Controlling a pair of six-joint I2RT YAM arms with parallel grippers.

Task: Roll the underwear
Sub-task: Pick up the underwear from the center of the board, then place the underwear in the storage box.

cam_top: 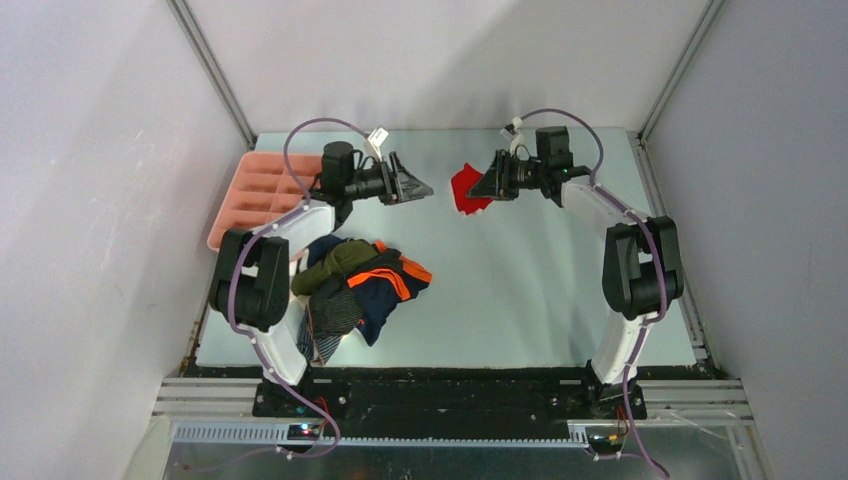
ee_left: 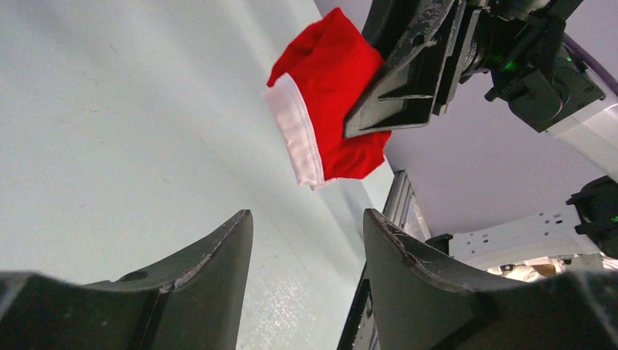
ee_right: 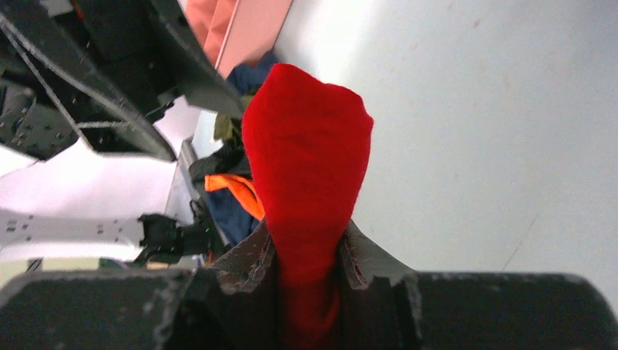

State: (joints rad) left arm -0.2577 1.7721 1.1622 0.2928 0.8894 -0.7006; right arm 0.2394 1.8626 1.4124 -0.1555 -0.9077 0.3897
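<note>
The red brief with a white band hangs bunched from my right gripper, which is shut on it above the far middle of the table. In the right wrist view the red cloth is pinched between both fingers. In the left wrist view it hangs ahead of my open, empty left gripper. My left gripper faces it from the left, a short way off. A pile of other briefs, navy with orange, olive green and dark striped, lies at the near left.
A pink compartment tray sits at the far left, beside the left arm. Grey walls and metal rails enclose the pale table. The pile lies close to the left arm's base.
</note>
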